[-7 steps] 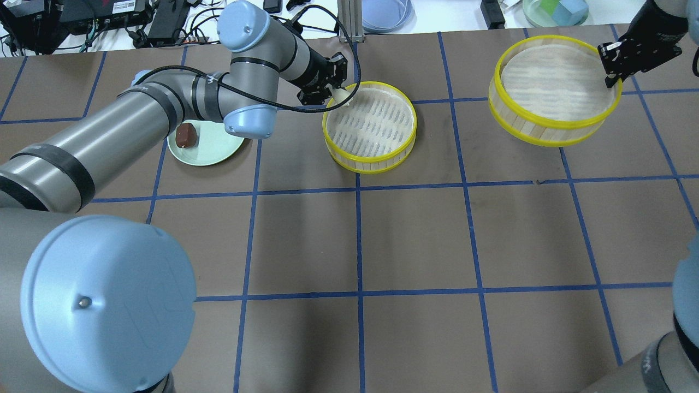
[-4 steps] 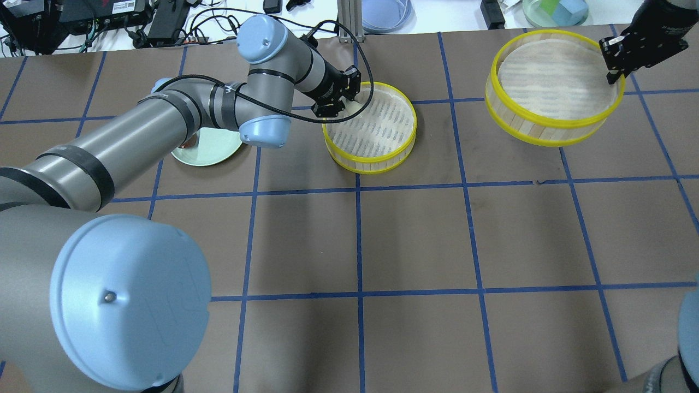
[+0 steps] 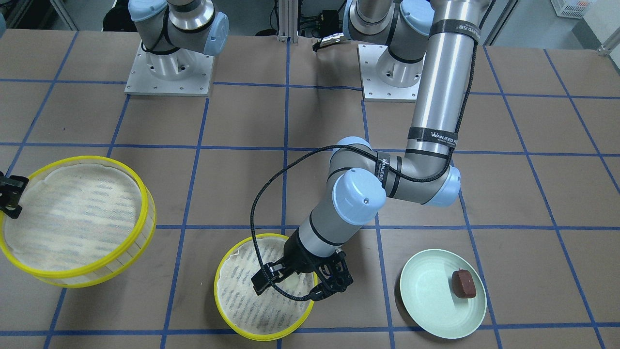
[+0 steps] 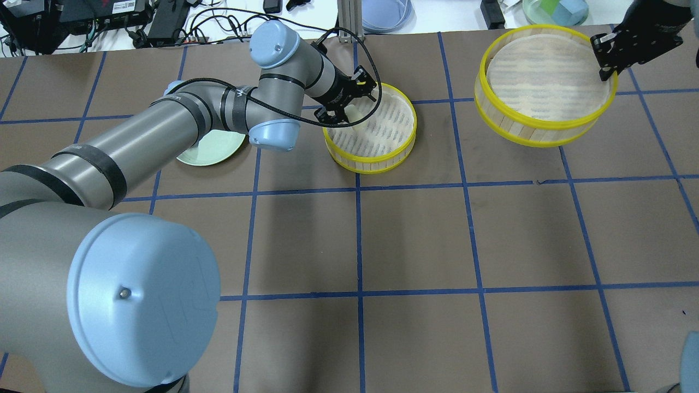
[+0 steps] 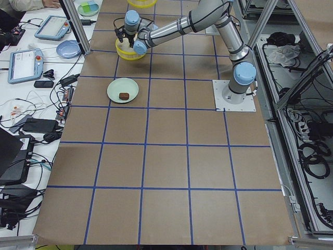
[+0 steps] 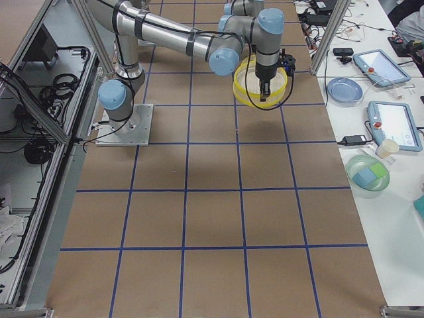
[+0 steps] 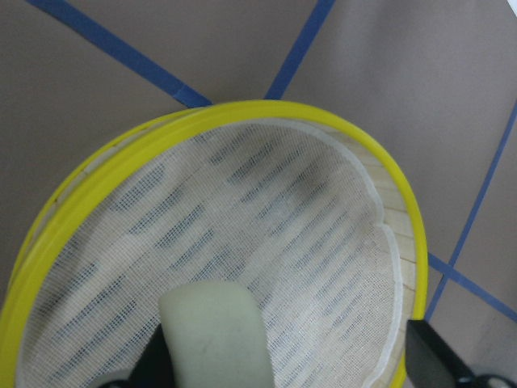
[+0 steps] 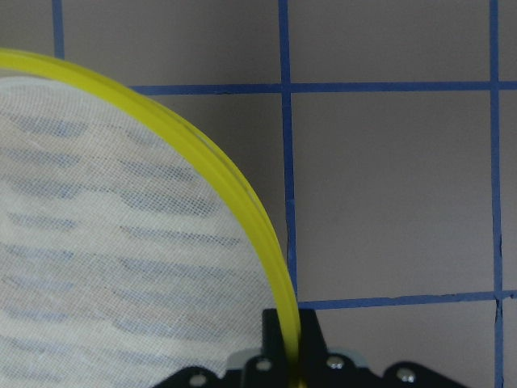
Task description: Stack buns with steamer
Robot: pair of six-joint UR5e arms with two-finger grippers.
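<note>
The cream-white bun [image 7: 214, 331] is still at a finger of my left gripper, above the cloth liner inside the middle steamer tier [image 4: 371, 164], near its rim. My left gripper [image 4: 349, 106] hangs over the tier with jaws apart; one finger is beside the bun, the other well clear of it. This tier also shows in the front view [image 3: 261, 334]. My right gripper [image 4: 606, 71] is shut on the yellow rim of the second steamer tier [image 4: 540, 139] and holds it tilted above the table. The reddish-brown bun [image 3: 463, 283] lies on the pale green plate [image 3: 426, 295]; in the overhead view my left arm hides it.
Beyond the table's far edge are cables and electronics [image 4: 136, 19], a blue dish [image 4: 385, 13] and a bowl with coloured blocks [image 4: 557, 11]. The arm bases [image 3: 169, 72] stand at the robot side. The brown surface has a blue tape grid.
My left gripper moved further in over the middle tier, and its jaws now stand apart with the cream bun still at one finger, above the liner. The right gripper carried the second tier slightly left and up.
</note>
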